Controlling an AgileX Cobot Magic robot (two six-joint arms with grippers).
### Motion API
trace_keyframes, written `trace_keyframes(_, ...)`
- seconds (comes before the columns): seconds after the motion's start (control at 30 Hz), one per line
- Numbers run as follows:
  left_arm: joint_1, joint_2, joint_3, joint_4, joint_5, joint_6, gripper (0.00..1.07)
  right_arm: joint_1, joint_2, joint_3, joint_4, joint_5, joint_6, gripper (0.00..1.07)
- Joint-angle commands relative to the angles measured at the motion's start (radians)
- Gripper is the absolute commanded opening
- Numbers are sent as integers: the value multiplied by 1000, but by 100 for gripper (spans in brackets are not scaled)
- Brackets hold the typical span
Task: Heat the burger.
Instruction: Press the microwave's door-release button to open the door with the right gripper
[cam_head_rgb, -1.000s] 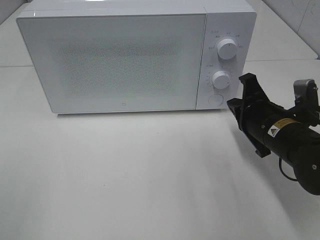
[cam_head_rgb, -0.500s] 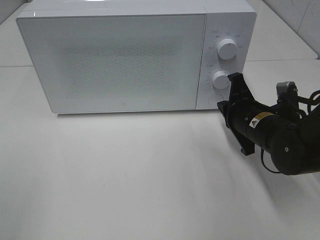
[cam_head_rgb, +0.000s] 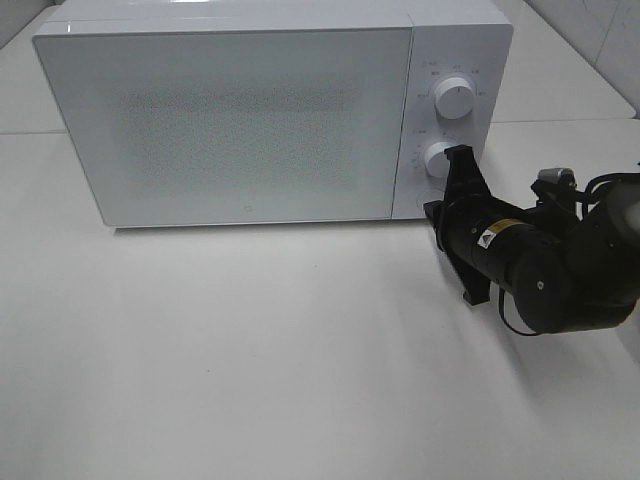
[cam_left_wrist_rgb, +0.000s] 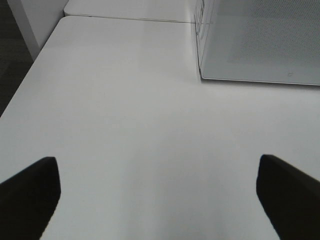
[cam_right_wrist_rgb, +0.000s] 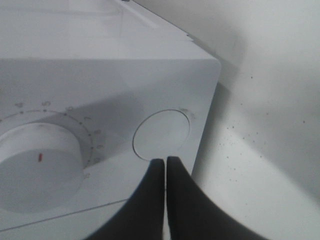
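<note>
The burger is out of view; the white microwave (cam_head_rgb: 240, 120) stands with its door shut and the frosted window shows nothing inside. My right gripper (cam_head_rgb: 436, 207) is shut and empty. In the right wrist view its tips (cam_right_wrist_rgb: 165, 161) sit at the lower rim of the round button (cam_right_wrist_rgb: 161, 134) on the control panel; I cannot tell if they touch it. My left gripper (cam_left_wrist_rgb: 159, 195) is open and empty over bare table, outside the exterior high view, with the microwave's corner (cam_left_wrist_rgb: 202, 75) ahead of it.
The panel has an upper knob (cam_head_rgb: 455, 98) and a lower knob (cam_head_rgb: 440, 158), which also shows in the right wrist view (cam_right_wrist_rgb: 37, 167). The white table (cam_head_rgb: 250, 350) stretches in front of the microwave. A dark floor lies past the table's edge (cam_left_wrist_rgb: 30, 80).
My right gripper has moved left and toward the microwave, from beside the panel to the round button below the lower knob. The microwave has not changed.
</note>
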Motion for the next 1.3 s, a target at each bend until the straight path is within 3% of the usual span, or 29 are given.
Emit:
trace_keyframes(0.03,-1,-4,-2,2,2,6,100,-6,5,-16,-2,13,-2,0)
trace_keyframes(0.6,-1,-4,-2,2,2,6,100,-16,48,-61,34,5,-13,0)
trace_keyframes(1.3,-1,-4,-2,2,2,6,100,-41,48,-126,-54,-18,12,0)
